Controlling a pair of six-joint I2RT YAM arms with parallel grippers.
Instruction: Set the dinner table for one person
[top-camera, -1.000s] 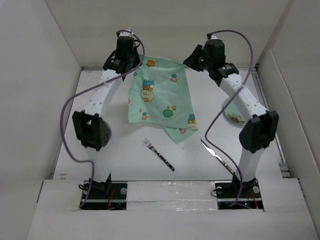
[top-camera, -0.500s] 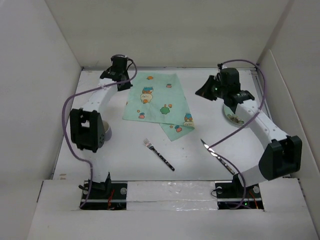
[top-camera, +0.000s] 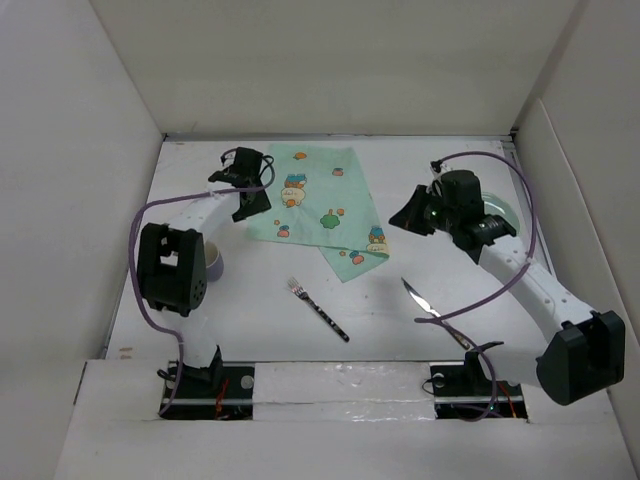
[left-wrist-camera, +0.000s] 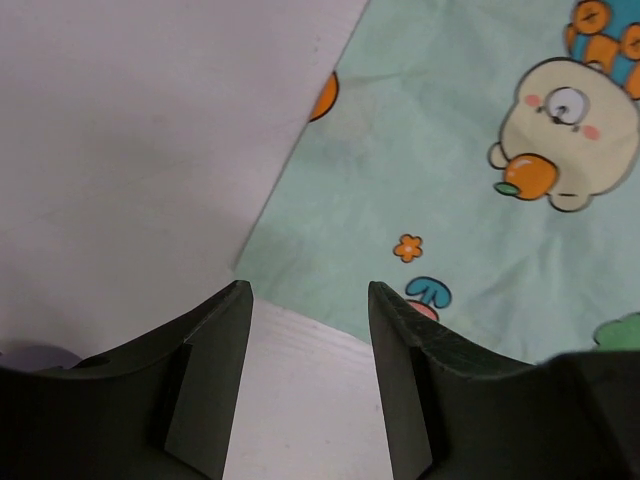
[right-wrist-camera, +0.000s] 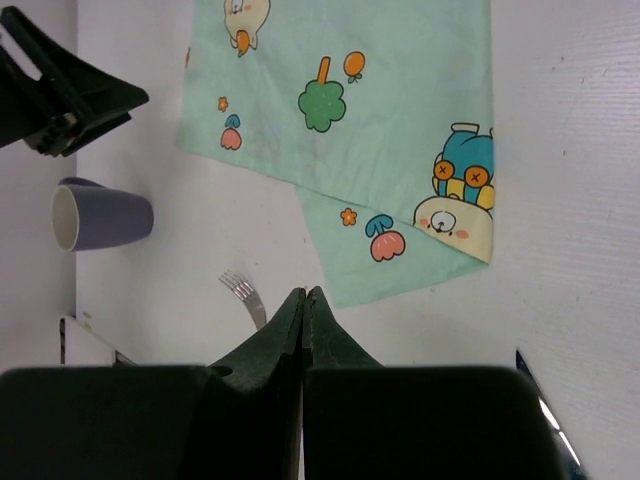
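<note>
One white table (top-camera: 270, 335) fills the middle of the top view. Green placemat (top-camera: 320, 205) lies upper centre on it, with a fold at its lower right corner. Fork (top-camera: 318, 308) sits centre; knife (top-camera: 432, 308) lies to its right, well apart. Cup (right-wrist-camera: 100, 217) sits left of the placemat. Left gripper (left-wrist-camera: 310, 295) is over the placemat's left edge, fingers apart, holding nothing. Right gripper (right-wrist-camera: 304, 295) is right of the placemat, fingers pressed together, empty.
</note>
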